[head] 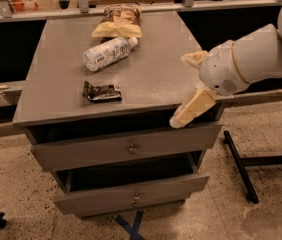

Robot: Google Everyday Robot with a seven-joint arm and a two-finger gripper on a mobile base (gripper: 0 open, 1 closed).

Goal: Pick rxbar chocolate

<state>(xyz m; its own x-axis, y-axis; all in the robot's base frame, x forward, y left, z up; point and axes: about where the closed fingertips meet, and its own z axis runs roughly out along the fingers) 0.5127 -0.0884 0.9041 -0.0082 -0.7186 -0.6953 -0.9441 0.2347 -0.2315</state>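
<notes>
The rxbar chocolate (101, 91), a small flat bar in a shiny crinkled black wrapper, lies on the grey cabinet top (151, 74) near its front left. My gripper (179, 90) hangs over the front right corner of the cabinet, to the right of the bar and well apart from it. Its two cream fingers (193, 106) are spread and hold nothing. The white arm comes in from the right.
A white plastic bottle (108, 53) lies on its side behind the bar. A tan-and-brown snack bag (118, 21) lies at the back edge. The cabinet's lower drawer (131, 196) is pulled out a little. A black stand leg (238, 166) is on the floor at the right.
</notes>
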